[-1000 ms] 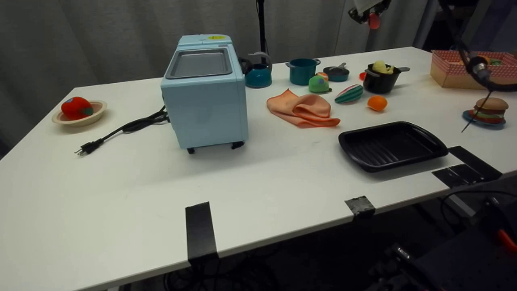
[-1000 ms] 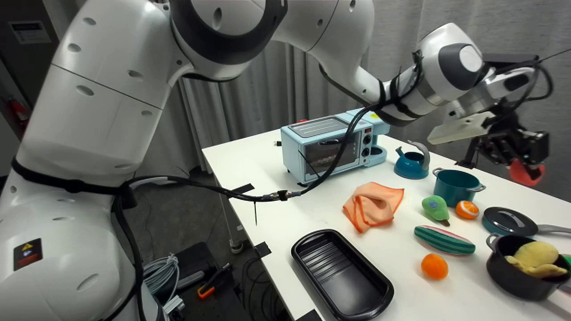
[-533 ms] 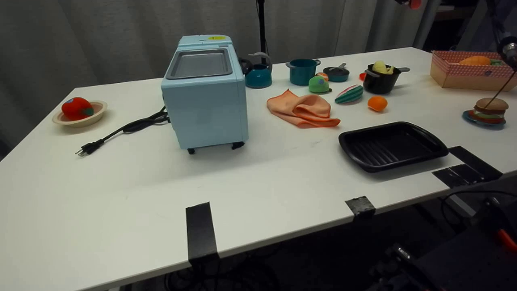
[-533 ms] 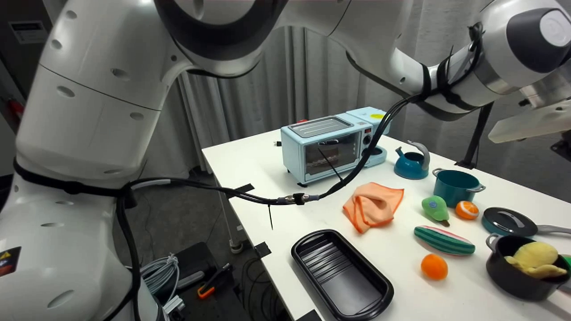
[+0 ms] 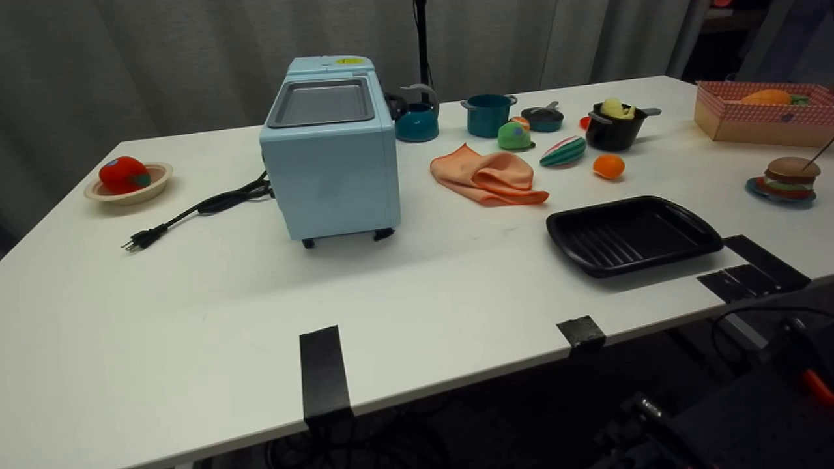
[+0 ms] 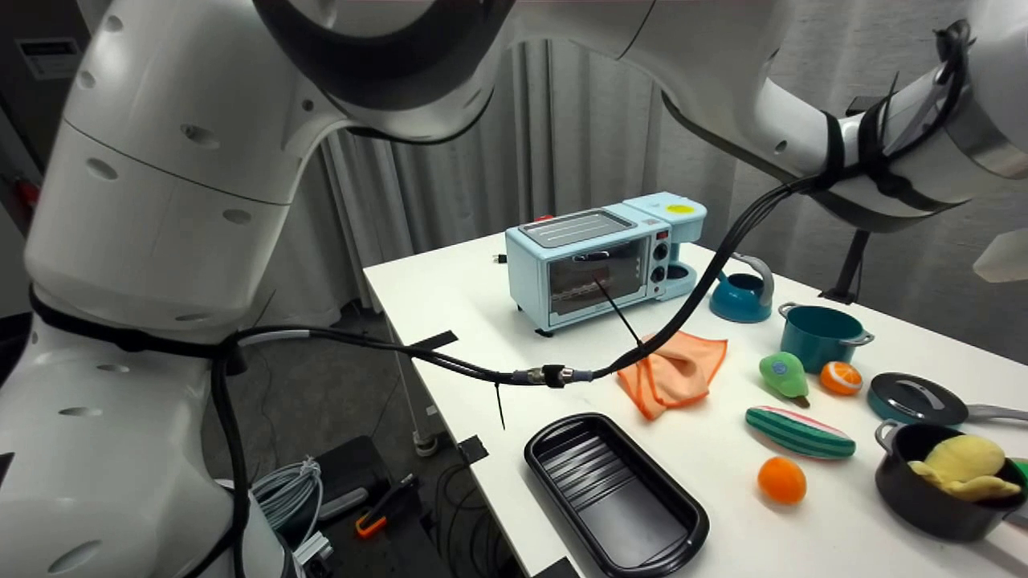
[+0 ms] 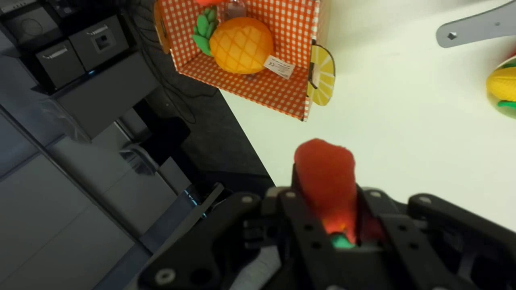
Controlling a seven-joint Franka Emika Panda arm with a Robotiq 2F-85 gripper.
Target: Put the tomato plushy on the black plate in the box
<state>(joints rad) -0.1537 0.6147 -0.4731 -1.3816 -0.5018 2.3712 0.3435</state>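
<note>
My gripper [image 7: 327, 185] is shut on the tomato plushy [image 7: 323, 163], a red soft toy with a bit of green at its base, pinched between the fingers in the wrist view. It is held above the white table. The box [image 7: 290, 24], lined in red-and-white check, lies beyond the fingertips at the top of the wrist view. It also stands at the right edge in an exterior view [image 5: 736, 125]. The black plate [image 5: 651, 231] lies on the table with nothing on it; it also shows in an exterior view [image 6: 630, 514]. The gripper is outside both exterior views.
The box holds a pineapple plushy [image 7: 242, 46] and something red at the frame's top. A toy burger [image 5: 790, 177], a dark pot [image 5: 609, 135] with a yellow toy, an orange [image 5: 608, 167], an orange cloth [image 5: 488, 176] and a blue toaster oven [image 5: 332, 176] stand on the table.
The arm has swung right in the exterior views, carrying the gripper and all but the tip of the red plushy out of both. The objects on the table have not moved.
</note>
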